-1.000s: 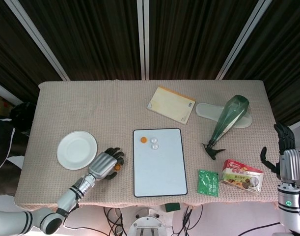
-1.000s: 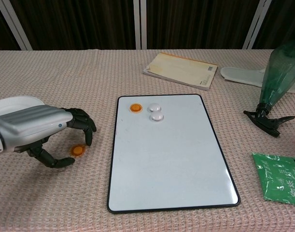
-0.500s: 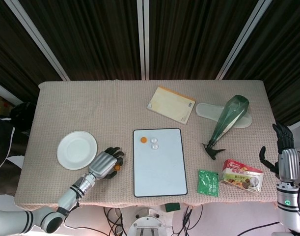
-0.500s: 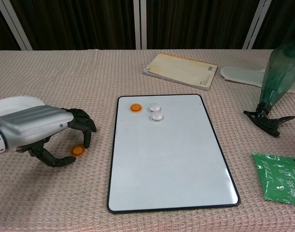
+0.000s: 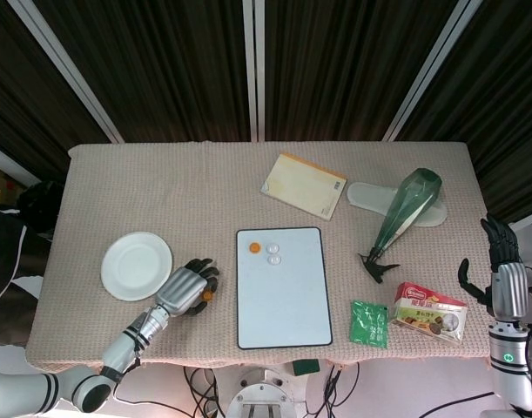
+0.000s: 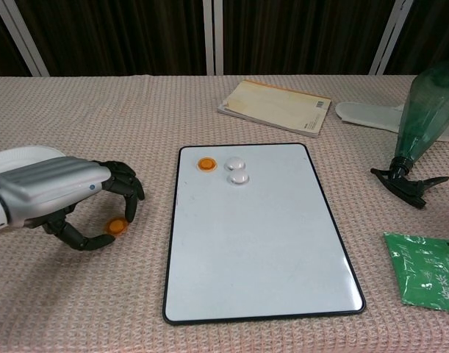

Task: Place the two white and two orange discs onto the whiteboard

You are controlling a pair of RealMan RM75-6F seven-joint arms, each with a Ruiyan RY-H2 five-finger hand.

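The whiteboard [image 5: 283,300] [image 6: 257,250] lies flat at the middle of the table. Near its top left corner sit one orange disc [image 5: 255,247] [image 6: 206,164] and two white discs [image 5: 273,253] [image 6: 235,170]. A second orange disc [image 5: 208,294] [image 6: 117,227] is left of the board, off it, pinched between the thumb and a fingertip of my left hand [image 5: 184,291] [image 6: 59,195], whose fingers curl over it. My right hand [image 5: 502,270] hangs beyond the table's right edge with fingers spread, holding nothing.
A white plate [image 5: 137,265] [image 6: 18,156] sits just behind my left hand. A yellow notebook [image 5: 303,185] [image 6: 275,107], a tipped green bottle [image 5: 405,213] [image 6: 426,110], a green packet [image 5: 369,323] [image 6: 422,279] and a snack box [image 5: 429,311] lie behind and right of the board.
My left hand's thumb and fingers have drawn in around the loose orange disc, which has shifted slightly. The right hand has drifted a little.
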